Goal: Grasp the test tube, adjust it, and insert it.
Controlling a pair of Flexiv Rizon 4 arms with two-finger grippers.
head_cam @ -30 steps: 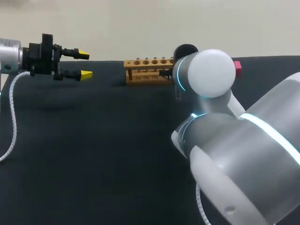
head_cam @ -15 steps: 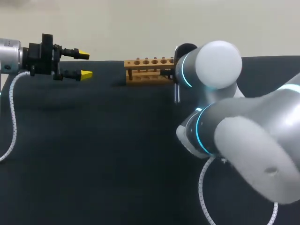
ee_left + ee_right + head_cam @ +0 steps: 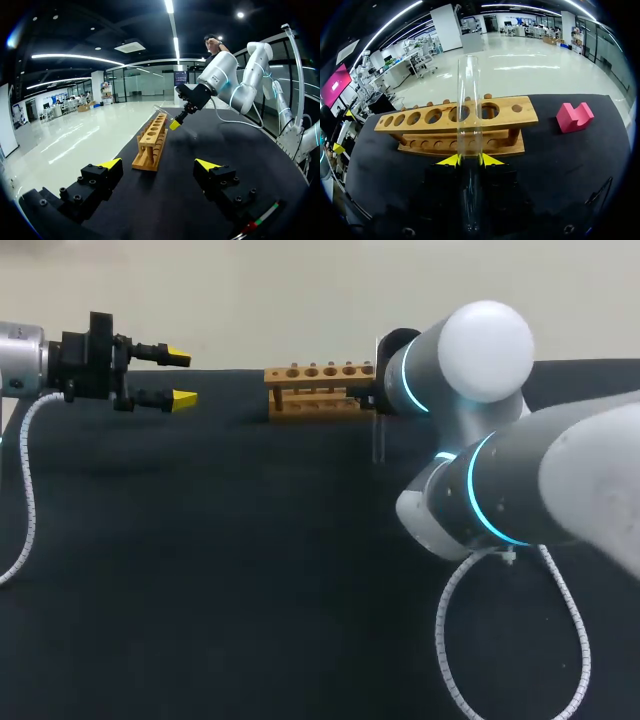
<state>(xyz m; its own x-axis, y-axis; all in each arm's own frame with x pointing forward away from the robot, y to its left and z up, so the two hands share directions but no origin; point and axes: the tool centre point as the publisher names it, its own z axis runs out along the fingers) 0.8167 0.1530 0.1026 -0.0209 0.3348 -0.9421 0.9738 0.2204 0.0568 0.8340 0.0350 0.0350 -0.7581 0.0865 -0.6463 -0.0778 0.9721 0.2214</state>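
One test tube [image 3: 469, 107], clear glass, is pinched between the yellow tips of the right gripper [image 3: 469, 160], which press on it from two sides. In the head view the tube [image 3: 378, 440] stands upright just beside the 3 o'clock end of the single wooden rack [image 3: 315, 390], at 12 o'clock on the black table [image 3: 220, 570]. Only the right wrist view shows the one pink block [image 3: 574, 116], beside the rack [image 3: 415, 122] and apart from it. The left gripper [image 3: 180, 378] is at 9 o'clock from the rack, well apart. Its fingers are spread wide and hold nothing [image 3: 159, 165].
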